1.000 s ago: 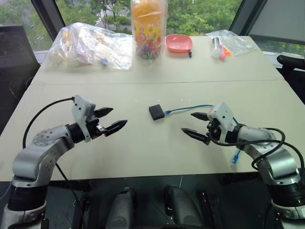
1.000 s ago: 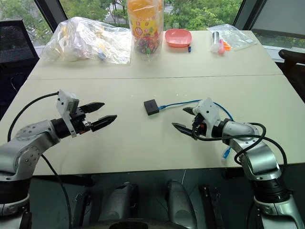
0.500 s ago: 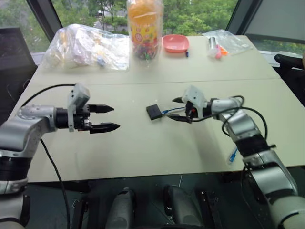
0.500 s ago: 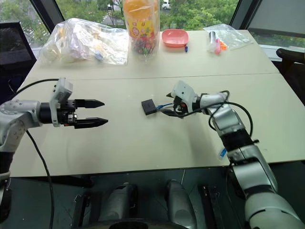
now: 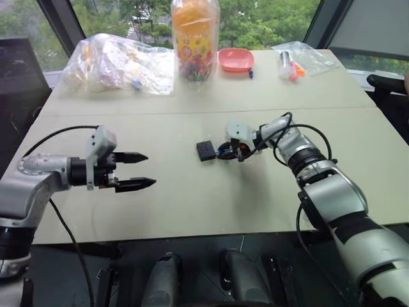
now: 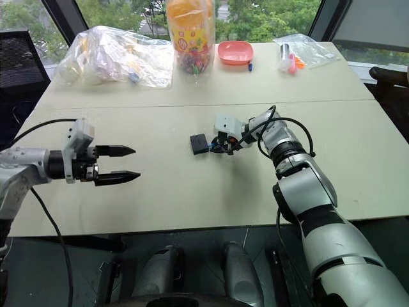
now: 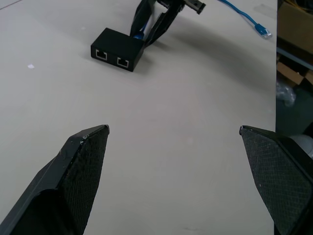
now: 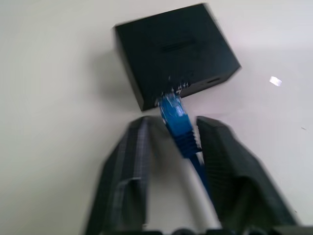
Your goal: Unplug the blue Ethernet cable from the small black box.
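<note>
Windows with green trees back a pale table [image 5: 192,211] whose far edge carries a clear plastic bag [image 5: 121,64], a tall orange jar [image 5: 194,38] and a pink dish [image 5: 235,59]. Mid-table, the left gripper [image 5: 139,171] hovers with fingers spread wide and empty, well apart from the small black box [image 5: 205,150]. At the box's right side, the right gripper [image 8: 171,132] has its fingers drawn in around the blue Ethernet cable [image 8: 177,128] just behind the plug, which sits in its port. With nothing bracing the light box, a pull may drag it along instead of freeing the plug.
</note>
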Robot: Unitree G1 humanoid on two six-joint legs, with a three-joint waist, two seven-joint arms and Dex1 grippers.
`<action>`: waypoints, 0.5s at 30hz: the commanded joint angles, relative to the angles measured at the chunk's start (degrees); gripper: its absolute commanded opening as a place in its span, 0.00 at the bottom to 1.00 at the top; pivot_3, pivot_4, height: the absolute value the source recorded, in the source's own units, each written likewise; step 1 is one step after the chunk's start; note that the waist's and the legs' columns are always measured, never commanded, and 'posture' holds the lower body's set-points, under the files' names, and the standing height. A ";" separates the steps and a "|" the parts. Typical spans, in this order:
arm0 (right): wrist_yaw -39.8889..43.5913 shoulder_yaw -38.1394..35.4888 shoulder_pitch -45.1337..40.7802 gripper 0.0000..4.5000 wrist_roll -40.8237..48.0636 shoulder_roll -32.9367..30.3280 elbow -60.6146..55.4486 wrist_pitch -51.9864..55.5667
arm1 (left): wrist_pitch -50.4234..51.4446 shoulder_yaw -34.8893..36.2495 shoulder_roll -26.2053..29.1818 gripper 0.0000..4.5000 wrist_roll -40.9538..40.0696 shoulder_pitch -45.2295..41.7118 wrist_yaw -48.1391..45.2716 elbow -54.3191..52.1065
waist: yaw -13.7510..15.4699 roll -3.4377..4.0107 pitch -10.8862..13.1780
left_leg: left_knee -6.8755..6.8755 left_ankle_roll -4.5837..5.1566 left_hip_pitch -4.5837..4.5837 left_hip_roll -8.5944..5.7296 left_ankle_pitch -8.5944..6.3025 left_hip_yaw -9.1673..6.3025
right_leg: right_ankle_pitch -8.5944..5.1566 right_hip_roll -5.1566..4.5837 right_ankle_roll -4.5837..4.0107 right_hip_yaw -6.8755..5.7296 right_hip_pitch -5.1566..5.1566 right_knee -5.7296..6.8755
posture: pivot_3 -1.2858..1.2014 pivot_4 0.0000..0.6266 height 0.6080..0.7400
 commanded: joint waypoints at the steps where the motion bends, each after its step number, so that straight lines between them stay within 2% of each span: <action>1: -3.15 2.58 1.14 0.01 -5.51 -0.05 1.08 -3.09 | -0.43 1.98 0.59 1.00 -0.63 -2.02 0.62 -0.87 | 0.01 0.01 -0.02 | 0.01 -0.07 0.03 0.00 0.04 -0.01 | 0.05 0.00 -0.07 0.00 0.03 0.00 | 0.52 0.24 1.00; 6: -16.70 5.04 1.51 0.01 -11.87 -2.61 -3.95 -9.94 | -3.27 -1.45 -3.16 1.00 2.73 -11.24 1.29 9.18 | 0.04 -0.02 -0.08 | 0.02 -0.17 0.31 -0.02 0.10 -0.01 | 0.08 -0.01 -0.12 -0.01 0.27 0.00 | 0.52 0.24 1.00; 9: -31.27 4.00 4.82 0.01 -15.89 -4.57 -15.46 -15.58 | -6.51 -5.39 -9.28 1.00 6.31 -20.10 1.94 20.18 | 0.65 -0.01 -0.08 | 0.01 -0.28 0.32 -0.04 0.17 0.00 | 0.11 -0.03 -0.16 -0.01 0.31 0.02 | 0.52 0.24 1.00; 11: -39.57 2.35 7.72 0.01 -18.02 -5.24 -23.46 -16.24 | -9.02 -6.44 -14.06 1.00 8.17 -26.07 2.67 29.09 | 0.47 -0.02 -0.07 | 0.03 -0.38 0.00 -0.06 0.24 0.00 | 0.11 -0.02 -0.11 0.00 0.04 0.03 | 0.52 0.24 1.00; 15: -43.79 0.45 12.79 0.01 -18.87 -6.92 -34.14 -14.25 | -13.36 -7.10 -20.05 1.00 11.49 -33.60 2.73 43.95 | -0.06 -0.03 -0.06 | 0.02 -0.46 -0.48 -0.09 0.31 0.10 | 0.31 0.00 0.27 0.13 -0.50 0.09 | 0.52 0.24 1.00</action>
